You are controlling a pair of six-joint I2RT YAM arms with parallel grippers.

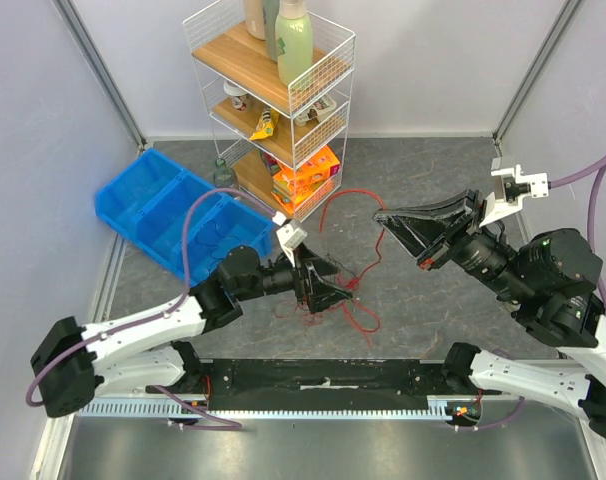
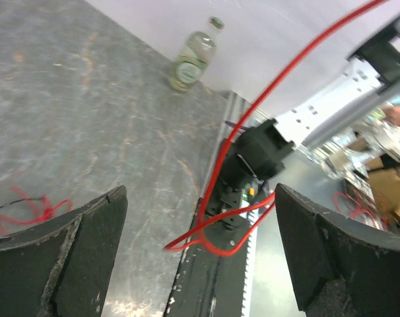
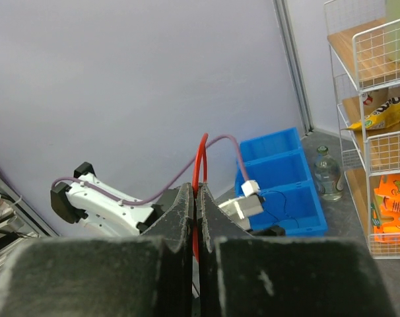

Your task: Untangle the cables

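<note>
The cables (image 1: 335, 308) lie as a small heap of thin red wire, with a thin dark strand in it, on the grey table between the arms. One red strand (image 1: 355, 196) rises from the heap in a loop to my right gripper (image 1: 380, 217), which is shut on it. In the right wrist view the red strand (image 3: 200, 155) sticks out above the pinched fingertips of the right gripper (image 3: 197, 190). My left gripper (image 1: 339, 291) hovers over the heap, open wide. A red loop (image 2: 216, 228) hangs free between the spread fingers of the left gripper (image 2: 200, 193). A small red bundle (image 2: 30, 208) lies left of them.
A blue divided bin (image 1: 173, 220) sits at the back left with a thin black wire in it. A white wire rack (image 1: 283, 95) of bottles and snack packs stands behind the cables, a glass bottle (image 3: 324, 175) beside it. A black rail (image 1: 323, 378) runs along the near edge.
</note>
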